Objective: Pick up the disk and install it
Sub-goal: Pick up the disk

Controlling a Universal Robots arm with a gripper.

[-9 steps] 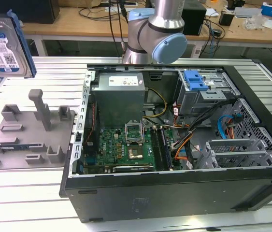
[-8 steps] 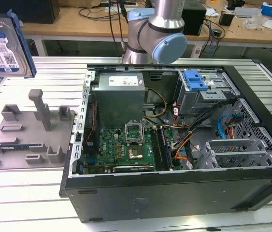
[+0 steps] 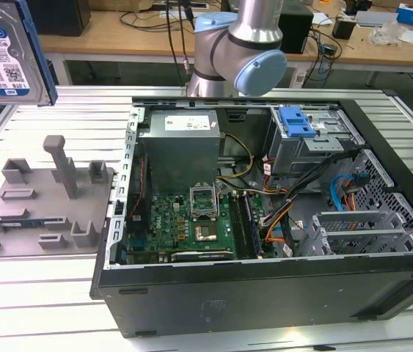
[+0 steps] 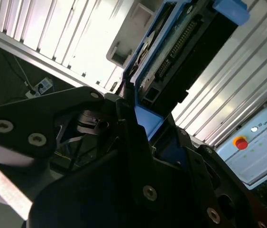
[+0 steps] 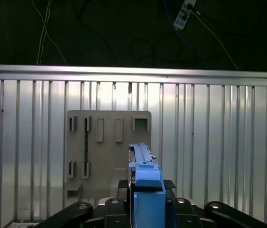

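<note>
Exterior view shows the disk (image 3: 4, 53) label, raised high; first wrist view shows the gripper (image 5: 145, 194) pinching its blue edge

The disk (image 3: 4, 55) is a flat silver hard drive with a white-and-blue label, and a bright blue plastic bracket runs along its edges. In the exterior view it is up in the air at the exterior view's far left, nearly upright and slightly tilted, its label face showing, clear of the ribbed bench (image 3: 45, 117). In both wrist views it shows edge-on, clamped in the tool (image 5: 145, 211), and the second wrist view shows connector pins on its dark end.
</note>
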